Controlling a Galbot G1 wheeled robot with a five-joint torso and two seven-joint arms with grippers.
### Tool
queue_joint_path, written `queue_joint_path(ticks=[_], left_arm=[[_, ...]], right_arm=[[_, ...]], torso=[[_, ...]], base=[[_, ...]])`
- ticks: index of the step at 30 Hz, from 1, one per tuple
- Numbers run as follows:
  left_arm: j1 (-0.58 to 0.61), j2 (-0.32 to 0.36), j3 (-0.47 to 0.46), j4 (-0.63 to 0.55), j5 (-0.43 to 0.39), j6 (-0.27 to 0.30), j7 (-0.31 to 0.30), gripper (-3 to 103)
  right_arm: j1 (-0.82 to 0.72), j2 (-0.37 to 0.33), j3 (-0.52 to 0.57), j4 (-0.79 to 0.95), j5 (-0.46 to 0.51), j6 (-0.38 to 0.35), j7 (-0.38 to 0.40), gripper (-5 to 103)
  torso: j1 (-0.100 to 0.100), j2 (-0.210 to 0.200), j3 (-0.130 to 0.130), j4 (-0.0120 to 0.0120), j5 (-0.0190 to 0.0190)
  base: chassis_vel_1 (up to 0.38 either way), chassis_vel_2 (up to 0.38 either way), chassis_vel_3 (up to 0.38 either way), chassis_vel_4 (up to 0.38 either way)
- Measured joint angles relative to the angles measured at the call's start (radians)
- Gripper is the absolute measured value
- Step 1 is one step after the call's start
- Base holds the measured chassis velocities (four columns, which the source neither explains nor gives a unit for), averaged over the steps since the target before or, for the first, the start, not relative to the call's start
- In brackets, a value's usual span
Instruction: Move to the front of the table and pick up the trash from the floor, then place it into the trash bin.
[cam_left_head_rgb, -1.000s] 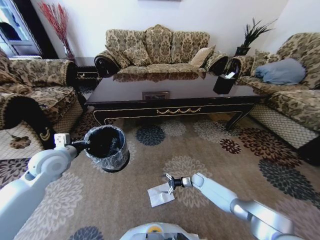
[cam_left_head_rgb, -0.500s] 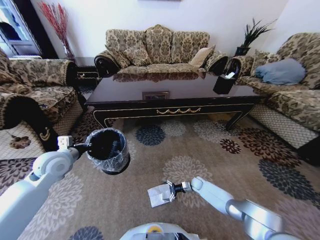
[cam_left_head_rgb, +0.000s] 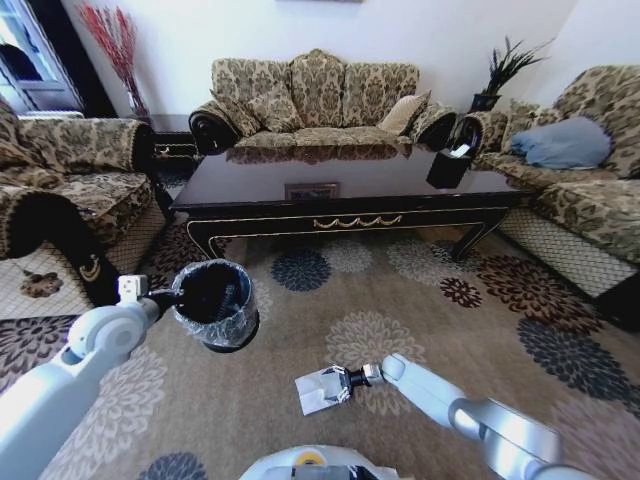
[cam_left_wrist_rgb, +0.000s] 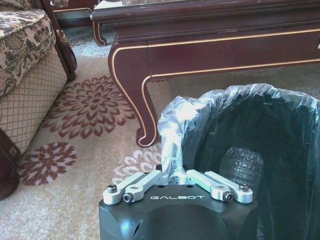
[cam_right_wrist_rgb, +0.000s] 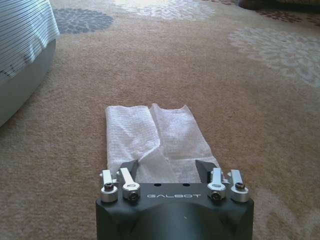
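Right wrist view puts your right end effector (cam_right_wrist_rgb: 167, 172) spread wide over the trash (cam_right_wrist_rgb: 155, 137), flat on the carpet. Left end effector (cam_left_wrist_rgb: 175, 176) grips the trash bin (cam_left_wrist_rgb: 250, 145) before the surface (cam_left_head_rgb: 350, 185). Pickup, drop remain.

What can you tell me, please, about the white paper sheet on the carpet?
The flat white paper sheet, tissue-like in texture with a crease down its middle, lies on the patterned carpet in front of the robot, apart from the black lined trash bin. The right gripper is low over its near edge, dark fingers spread on either side of that edge.
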Motion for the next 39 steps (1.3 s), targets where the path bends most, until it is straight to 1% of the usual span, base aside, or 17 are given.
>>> queue_joint_path(ticks=[1,2,4,6,9,11,15,16,18,19,25,30,33,34,35,38,39], left_arm=[[0.0,0.0,0.0,0.0,0.001,0.0,0.0,3],[0.0,0.0,0.0,0.0,0.001,0.0,0.0,3],[0.0,0.001,0.0,-0.001,0.001,-0.001,0.0,3],[0.0,0.001,0.0,-0.001,0.001,-0.002,0.0,3],[0.002,0.001,0.0,-0.001,0.002,-0.002,-0.001,3],[0.002,0.001,-0.001,-0.001,0.003,-0.002,-0.001,3],[0.004,0.003,-0.002,-0.001,0.006,-0.004,-0.001,3],[0.004,0.003,-0.002,-0.001,0.006,-0.004,-0.001,3],[0.007,0.003,-0.003,-0.001,0.008,-0.005,-0.001,3],[0.008,0.003,-0.003,-0.001,0.009,-0.005,-0.001,3],[0.009,0.0,0.002,-0.003,0.014,-0.006,-0.003,3],[0.016,-0.003,0.008,-0.006,0.02,-0.006,-0.003,3],[0.024,-0.01,0.021,-0.01,0.028,-0.007,-0.005,3],[0.024,-0.01,0.021,-0.01,0.028,-0.007,-0.005,3],[0.027,-0.013,0.027,-0.012,0.03,-0.007,-0.007,3],[0.034,-0.025,0.047,-0.021,0.038,-0.007,-0.01,3],[0.037,-0.029,0.057,-0.026,0.042,-0.007,-0.012,3]], right_arm=[[-0.001,-0.003,0.001,0.002,-0.001,0.002,-0.003,63],[-0.001,-0.003,0.001,0.002,-0.001,0.002,-0.003,63],[-0.003,-0.013,0.002,0.006,-0.002,0.007,-0.011,52],[-0.004,-0.015,0.002,0.007,-0.002,0.008,-0.012,52],[-0.008,-0.029,0.003,0.01,-0.004,0.017,-0.025,35],[-0.008,-0.03,0.004,0.011,-0.005,0.018,-0.027,35],[-0.014,-0.044,0.013,0.02,-0.009,0.029,-0.035,14],[-0.014,-0.044,0.013,0.02,-0.009,0.029,-0.035,14],[-0.016,-0.054,0.017,0.031,-0.01,0.034,-0.035,3],[-0.016,-0.057,0.02,0.035,-0.01,0.035,-0.035,2],[-0.019,-0.078,0.036,0.066,-0.005,0.041,-0.035,0],[-0.021,-0.112,0.091,0.139,0.035,0.038,-0.015,0],[-0.017,-0.145,0.144,0.236,0.103,0.013,0.039,0],[-0.017,-0.145,0.144,0.236,0.103,0.013,0.039,0],[-0.016,-0.156,0.159,0.269,0.123,0.003,0.058,0],[-0.018,-0.18,0.21,0.367,0.182,-0.02,0.12,0],[-0.019,-0.191,0.227,0.412,0.21,-0.03,0.156,0]], torso=[[0.0,0.0,0.0,0.0,0.0],[0.0,0.0,0.0,0.0,0.0],[0.0,0.0,0.0,-0.0001,0.0001],[0.0,0.0,0.0,-0.0001,0.0001],[0.0,0.0,0.0,-0.0001,0.0],[0.0,0.0,0.0,-0.0001,0.0001],[0.0,0.0,0.0,-0.0001,0.0001],[0.0,0.0,0.0,-0.0001,0.0001],[0.0,0.0,0.0,-0.0001,0.0001],[0.0,0.0,0.0,-0.0001,0.0],[0.0,0.0,0.0,-0.0001,0.0001],[0.0,0.0,0.0,-0.0001,0.0002],[0.0,0.0,0.0,0.0,0.0002],[0.0,0.0,0.0,0.0,0.0002],[0.0,0.0,0.0,0.0,0.0001],[0.0,0.0,0.0,0.0,0.0],[0.0,0.0,0.0,-0.0001,0.0]], base=[[0.0,0.0,0.0,0.0],[0.0,0.0,0.0,0.0],[0.0,0.0,0.0,0.0],[0.0,0.0,0.0,0.0],[0.0,0.0,0.0,0.0],[0.0,0.0,0.0,0.0],[0.0,0.0,0.0,0.0],[0.0,0.0,0.0,0.0],[0.0,0.0,0.0,0.0],[0.0,0.0,0.0,0.0],[0.0,0.0,0.0,0.0],[0.0,0.0,0.0,0.0],[0.0,0.0,0.0,0.0],[0.0,0.0,0.0,0.0],[0.0,0.0,0.0,0.0],[0.0,0.0,0.0,0.0],[0.0,0.0,0.0,0.0]])
